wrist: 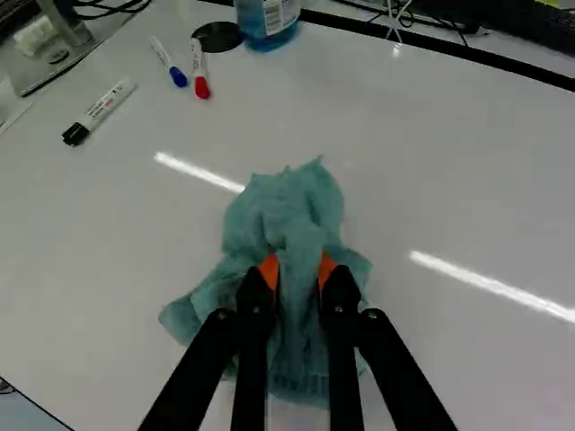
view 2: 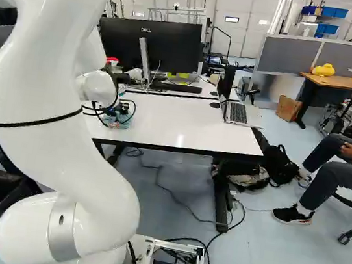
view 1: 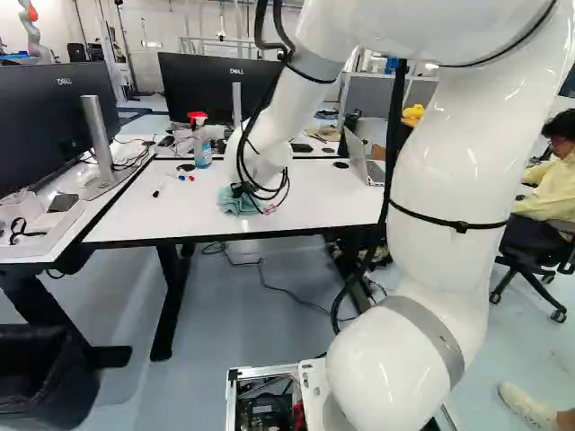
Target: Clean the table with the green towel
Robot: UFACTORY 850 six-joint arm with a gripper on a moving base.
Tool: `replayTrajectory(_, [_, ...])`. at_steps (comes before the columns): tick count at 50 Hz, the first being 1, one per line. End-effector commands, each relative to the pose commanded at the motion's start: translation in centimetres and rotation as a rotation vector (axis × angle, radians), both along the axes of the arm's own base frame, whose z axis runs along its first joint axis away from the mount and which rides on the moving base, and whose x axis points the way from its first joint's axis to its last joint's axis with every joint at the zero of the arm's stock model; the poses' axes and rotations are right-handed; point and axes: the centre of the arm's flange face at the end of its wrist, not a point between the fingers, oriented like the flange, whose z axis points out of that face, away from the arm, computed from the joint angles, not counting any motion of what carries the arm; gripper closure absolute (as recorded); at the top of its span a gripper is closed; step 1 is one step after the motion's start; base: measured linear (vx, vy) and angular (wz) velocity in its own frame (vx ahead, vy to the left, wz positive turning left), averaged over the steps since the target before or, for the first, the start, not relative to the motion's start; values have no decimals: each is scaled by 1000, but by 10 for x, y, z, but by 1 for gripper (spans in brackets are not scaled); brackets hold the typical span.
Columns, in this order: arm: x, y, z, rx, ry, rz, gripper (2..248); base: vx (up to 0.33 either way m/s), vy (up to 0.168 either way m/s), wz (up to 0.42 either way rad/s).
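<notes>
On the white bench (view 1: 314, 202), the green towel (wrist: 287, 211) is lying crumpled beneath the hand (view 1: 241, 189). Taking the hand (wrist: 298, 269) as the centre of a clock face, with twelve o'clock pointing straight ahead of its fingers, the parts are lying as follows. The two fingers are standing a narrow way apart and holding a fold of the towel, their orange pads (wrist: 269, 269) pressing it from both sides. The remaining cloth is bunching ahead at twelve o'clock, with one flap spreading towards eight, a smaller lobe towards three and a ribbed edge showing at six.

Well apart from the cloth, a spray bottle (wrist: 267, 20) with blue liquid is standing at twelve o'clock. A round black disc (wrist: 216, 38) is lying between eleven and twelve, just beside the bottle. Two markers, one red-capped (wrist: 199, 67) and one blue-capped (wrist: 166, 58), are lying side by side at eleven; a black-capped marker (wrist: 108, 103) is lying at ten.

Seen from the towel in the left base view, an open laptop (view 1: 367, 169) is resting at two o'clock and a monitor (view 1: 211, 85) is standing at twelve, beyond the bench's far edge.
</notes>
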Motion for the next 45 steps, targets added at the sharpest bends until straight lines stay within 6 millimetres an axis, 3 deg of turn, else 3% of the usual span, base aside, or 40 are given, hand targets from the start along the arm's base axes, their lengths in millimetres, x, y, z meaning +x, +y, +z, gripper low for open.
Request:
replayTrajectory(22, [28,-27,-1,2,-6,-71,185,0,0,0])
replayTrajectory(45, [72,-23,-3,9,-25,-89,185,0,0,0])
